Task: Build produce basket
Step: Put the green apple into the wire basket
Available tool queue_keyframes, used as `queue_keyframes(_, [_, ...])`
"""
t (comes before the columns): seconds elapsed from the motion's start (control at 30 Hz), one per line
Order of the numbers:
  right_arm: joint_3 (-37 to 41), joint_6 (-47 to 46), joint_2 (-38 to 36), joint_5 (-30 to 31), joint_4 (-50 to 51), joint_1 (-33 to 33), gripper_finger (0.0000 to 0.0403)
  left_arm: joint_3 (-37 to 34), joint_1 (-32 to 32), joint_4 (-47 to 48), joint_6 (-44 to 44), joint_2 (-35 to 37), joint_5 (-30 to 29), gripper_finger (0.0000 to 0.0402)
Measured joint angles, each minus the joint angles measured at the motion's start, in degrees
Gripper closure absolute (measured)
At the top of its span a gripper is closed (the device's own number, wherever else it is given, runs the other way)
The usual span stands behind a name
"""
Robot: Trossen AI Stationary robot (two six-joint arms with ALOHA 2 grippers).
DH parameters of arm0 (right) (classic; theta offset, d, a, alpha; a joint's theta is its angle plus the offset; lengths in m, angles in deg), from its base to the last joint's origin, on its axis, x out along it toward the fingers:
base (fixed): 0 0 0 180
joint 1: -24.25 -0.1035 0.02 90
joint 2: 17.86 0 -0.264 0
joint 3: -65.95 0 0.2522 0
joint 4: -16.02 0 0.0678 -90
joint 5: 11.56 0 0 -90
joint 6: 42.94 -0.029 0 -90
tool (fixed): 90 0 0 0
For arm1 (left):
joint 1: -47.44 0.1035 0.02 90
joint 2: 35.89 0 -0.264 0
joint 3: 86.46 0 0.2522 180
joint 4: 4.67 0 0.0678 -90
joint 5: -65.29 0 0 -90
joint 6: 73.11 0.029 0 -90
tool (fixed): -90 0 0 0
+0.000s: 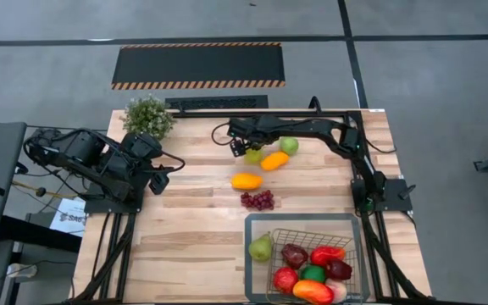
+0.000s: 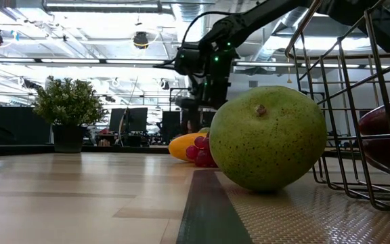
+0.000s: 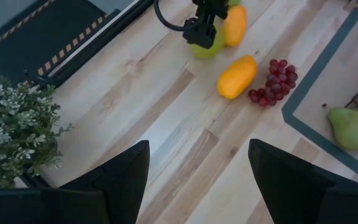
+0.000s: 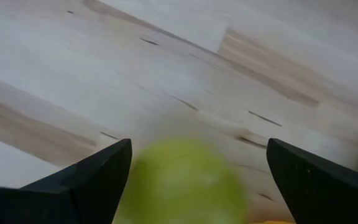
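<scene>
My right gripper (image 1: 246, 150) is open over the far middle of the table, and its fingers stand on either side of a yellow-green fruit (image 4: 182, 180) without touching it. That fruit (image 1: 253, 156) lies on the wood beside an orange fruit (image 1: 274, 160) and a green apple (image 1: 289, 145). Nearer lie a yellow-orange fruit (image 1: 246, 180) and the purple grapes (image 1: 257, 200). The wire basket (image 1: 250, 271) at the near right holds several red, maroon and green fruits. A green pear (image 1: 261, 247) rests on the grey-bordered mat beside it. My left gripper (image 3: 199, 149) waits open at the left edge.
A bushy potted plant (image 1: 147, 116) stands at the far left corner, close to my left arm. Bare wood lies between the grapes and the left edge. In the low view the pear (image 2: 268, 137) sits against the basket's wire wall (image 2: 344, 102).
</scene>
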Motion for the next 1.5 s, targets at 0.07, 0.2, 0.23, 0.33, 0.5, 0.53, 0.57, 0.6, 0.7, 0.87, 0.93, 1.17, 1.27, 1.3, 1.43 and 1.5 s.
queue_keyframes(0.07, [-0.01,0.32,-0.02,-0.18,0.88,0.01,0.0014,0.00,-0.01,0.00,0.02,0.00,-0.06,0.0141])
queue_keyframes(0.2, [-0.01,0.67,-0.02,-0.24,1.42,-0.95,0.0017,0.00,0.00,0.01,0.02,0.00,-0.08,0.0141])
queue_keyframes(0.23, [-0.01,0.67,-0.02,-0.24,1.38,-1.27,0.0017,0.00,-0.01,0.00,0.02,0.00,-0.08,0.0141])
queue_keyframes(0.33, [-0.01,0.69,-0.02,-0.32,1.44,-2.16,0.0017,0.00,-0.01,0.00,0.02,0.00,-0.08,0.0141])
queue_keyframes(0.5, [-0.01,0.67,-0.02,-0.25,2.43,-3.86,0.0017,0.00,-0.01,0.00,-0.02,0.00,-0.08,0.0141])
queue_keyframes(0.53, [-0.01,0.67,-0.02,-0.22,2.58,-4.11,0.0017,0.00,-0.02,0.00,-0.04,0.00,-0.08,0.0141])
queue_keyframes(0.57, [-0.01,0.69,-0.02,-0.24,2.69,-4.32,0.0017,0.00,-0.01,0.00,-0.11,0.00,-0.08,0.0141])
queue_keyframes(0.6, [-0.01,0.67,-0.02,-0.24,2.97,-4.55,0.0017,0.00,0.00,0.00,-0.25,0.00,-0.07,0.0141])
queue_keyframes(0.7, [-0.12,0.68,0.83,-0.13,3.59,-5.35,0.0018,0.00,0.00,0.00,-0.48,0.00,0.05,0.0141])
queue_keyframes(0.87, [-0.21,0.77,2.27,0.07,3.87,-6.14,0.0018,0.00,-0.02,0.00,-1.05,0.00,0.31,0.0141])
queue_keyframes(0.93, [-0.17,1.14,2.29,0.16,3.70,-6.36,0.0021,0.00,-0.02,0.00,-1.09,0.02,0.29,0.0141])
queue_keyframes(1.17, [-0.16,0.63,2.29,0.09,4.56,-6.27,0.0043,0.00,-0.02,0.00,-1.58,0.00,0.29,0.0141])
queue_keyframes(1.27, [-0.15,1.53,2.32,0.12,4.64,-6.50,0.0057,0.00,-0.02,0.00,-1.90,0.00,0.31,0.0141])
queue_keyframes(1.3, [-0.15,1.59,2.30,0.20,4.64,-6.55,0.0063,0.00,-0.02,0.00,-1.95,0.00,0.29,0.0141])
queue_keyframes(1.43, [0.08,2.75,1.47,-0.35,5.34,-6.55,0.0074,0.00,-0.04,0.00,-1.95,0.00,0.01,0.0141])
queue_keyframes(1.5, [0.25,3.57,0.73,-0.52,5.83,-6.36,0.0074,0.00,-0.04,0.00,-1.97,0.00,-0.05,0.0141])
